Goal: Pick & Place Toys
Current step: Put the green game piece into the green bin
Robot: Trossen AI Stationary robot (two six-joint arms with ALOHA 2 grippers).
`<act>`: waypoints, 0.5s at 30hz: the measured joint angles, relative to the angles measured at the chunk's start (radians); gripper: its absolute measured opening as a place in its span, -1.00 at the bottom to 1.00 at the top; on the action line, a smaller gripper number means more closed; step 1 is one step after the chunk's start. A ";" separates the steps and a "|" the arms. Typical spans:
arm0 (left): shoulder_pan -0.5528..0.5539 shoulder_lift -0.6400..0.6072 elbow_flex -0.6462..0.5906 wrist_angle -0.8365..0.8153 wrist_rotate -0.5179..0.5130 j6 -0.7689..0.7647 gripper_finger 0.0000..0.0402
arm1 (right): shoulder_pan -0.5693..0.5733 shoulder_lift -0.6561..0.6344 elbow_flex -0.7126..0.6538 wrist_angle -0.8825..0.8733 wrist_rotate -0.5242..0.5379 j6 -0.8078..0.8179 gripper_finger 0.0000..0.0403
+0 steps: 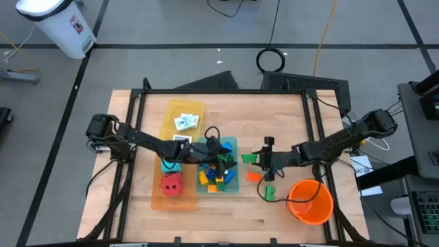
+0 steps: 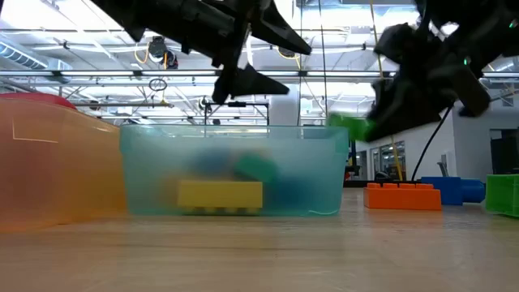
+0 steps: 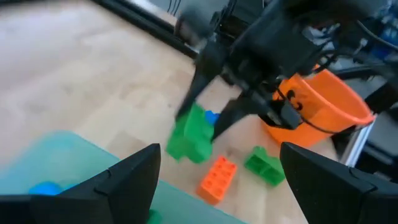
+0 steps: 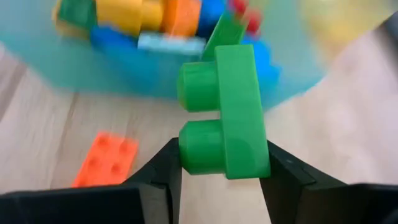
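My right gripper (image 1: pixel 255 159) is shut on a green brick (image 4: pixel 230 106) and holds it above the table, just right of the teal tray (image 1: pixel 232 184), which holds several bricks in blue, yellow, orange and green. My left gripper (image 1: pixel 219 147) hangs open over that tray with nothing between its fingers (image 3: pixel 127 180). An orange brick (image 1: pixel 254 176) and another green brick (image 1: pixel 269 194) lie flat on the table under and near my right gripper. A red die (image 1: pixel 172 183) rests in the orange tray (image 1: pixel 159 200). My right gripper pinches the green brick between its two fingers, one finger (image 4: pixel 163 177) against a stud (image 4: pixel 199 149) on its top face, the other on its underside (image 4: pixel 266 155). The fingers slant down from the table's right. The brick sticks out beyond the fingertips, clear of the table.
The orange bucket (image 1: pixel 310 201) stands at the near right. A yellow tray (image 1: pixel 171 110) with white cards (image 1: pixel 185 122) lies behind the orange tray. A blue brick (image 2: pixel 454 189) lies on the table past the orange brick. Bare wood lies along the near edge.
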 joint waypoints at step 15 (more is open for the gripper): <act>0.003 0.237 0.049 0.387 -0.056 -0.021 0.67 | 0.182 0.016 0.000 0.289 0.303 -0.265 -0.36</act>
